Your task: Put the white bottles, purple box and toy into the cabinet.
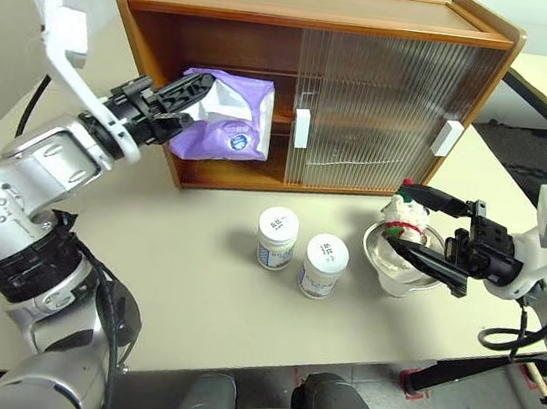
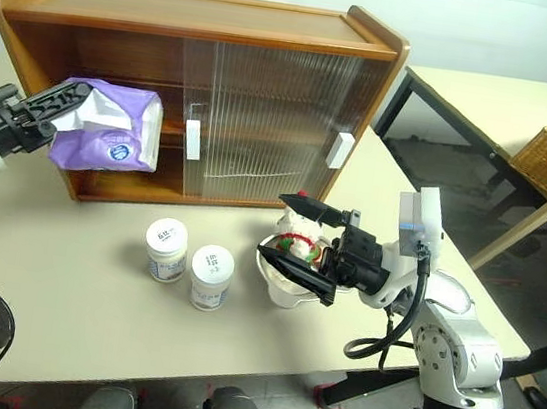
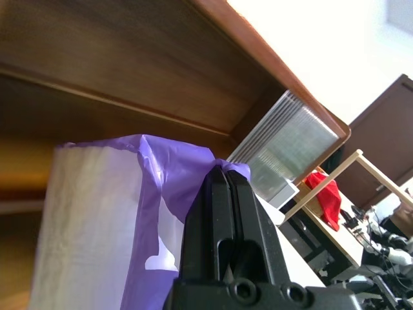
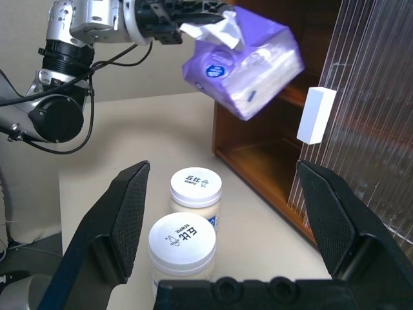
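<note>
The purple box (image 1: 226, 118) is held clenched in the left gripper (image 1: 179, 96), lifted before the open side of the cabinet (image 1: 324, 14). The white bottles (image 1: 300, 251) are stood between both grippers. The right gripper (image 1: 421, 236) is spread wide near the toy (image 1: 403, 218).

cabinet (image 1: 228, 17) left bay open, sliding doors (image 1: 387, 109) cover right

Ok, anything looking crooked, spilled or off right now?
The purple box hangs tilted before the cabinet's open left side, pinched by its wrapper in the left gripper. The toy sits in a metal dish. Both white bottles stand upright; nothing spilled.
</note>
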